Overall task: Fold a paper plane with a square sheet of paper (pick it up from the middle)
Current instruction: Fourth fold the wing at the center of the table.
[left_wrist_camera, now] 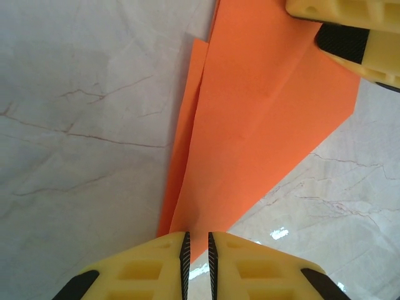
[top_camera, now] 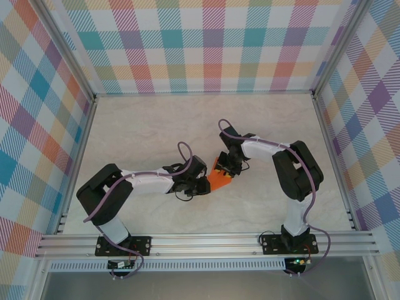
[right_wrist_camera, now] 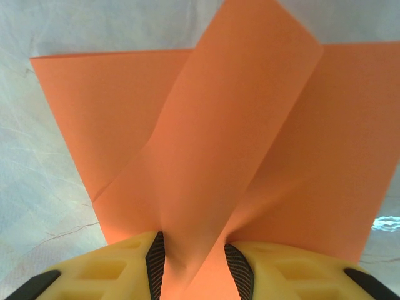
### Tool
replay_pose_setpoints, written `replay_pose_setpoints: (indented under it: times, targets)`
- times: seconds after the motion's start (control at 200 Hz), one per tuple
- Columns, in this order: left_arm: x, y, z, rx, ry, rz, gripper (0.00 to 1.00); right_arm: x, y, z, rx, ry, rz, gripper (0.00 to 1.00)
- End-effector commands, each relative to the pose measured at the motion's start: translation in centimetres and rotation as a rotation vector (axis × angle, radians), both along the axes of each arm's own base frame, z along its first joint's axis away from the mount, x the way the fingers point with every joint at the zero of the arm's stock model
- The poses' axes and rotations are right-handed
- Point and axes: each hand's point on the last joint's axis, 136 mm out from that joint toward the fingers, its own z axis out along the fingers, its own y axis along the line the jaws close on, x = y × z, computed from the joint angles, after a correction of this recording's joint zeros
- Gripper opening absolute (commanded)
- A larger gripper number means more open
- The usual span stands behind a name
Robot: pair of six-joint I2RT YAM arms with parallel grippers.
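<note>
The orange square sheet of paper (top_camera: 219, 180) is folded into a pointed, layered paper plane shape and sits between the two grippers at mid-table. Its narrow tip (left_wrist_camera: 187, 225) reaches into the slim gap of my left gripper (left_wrist_camera: 197, 250), whose pads stand slightly apart with the floor visible between them. My right gripper (right_wrist_camera: 194, 265) is part open around a raised fold of the paper (right_wrist_camera: 237, 125), which lies between its pads. In the left wrist view the right gripper's fingers (left_wrist_camera: 350, 9) stand apart over the paper's wide end. From above, the left gripper (top_camera: 205, 184) meets the paper from the left and the right gripper (top_camera: 227, 166) from behind.
The marbled white tabletop (top_camera: 144, 125) is bounded by aluminium rails, with one at the near edge (top_camera: 206, 240). Checked fabric walls (top_camera: 206, 44) close off the other three sides. Both arms bend inward toward the centre.
</note>
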Motion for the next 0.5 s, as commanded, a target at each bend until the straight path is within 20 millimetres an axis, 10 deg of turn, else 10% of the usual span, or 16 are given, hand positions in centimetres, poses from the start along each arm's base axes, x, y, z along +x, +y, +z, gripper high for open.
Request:
replay_pose_setpoints:
  times: [0.0,0.495]
  targets:
    - [-0.5,1.3,-1.3,0.093,0.021,0.000,0.19,-4.4,-5.5,-7.3,-0.274,0.165,-0.014,0.39]
    - [-2.1,3.7,-2.6,0.178,0.079,0.012,0.20,-4.5,-5.6,-7.5,-0.278,0.168,-0.015,0.39]
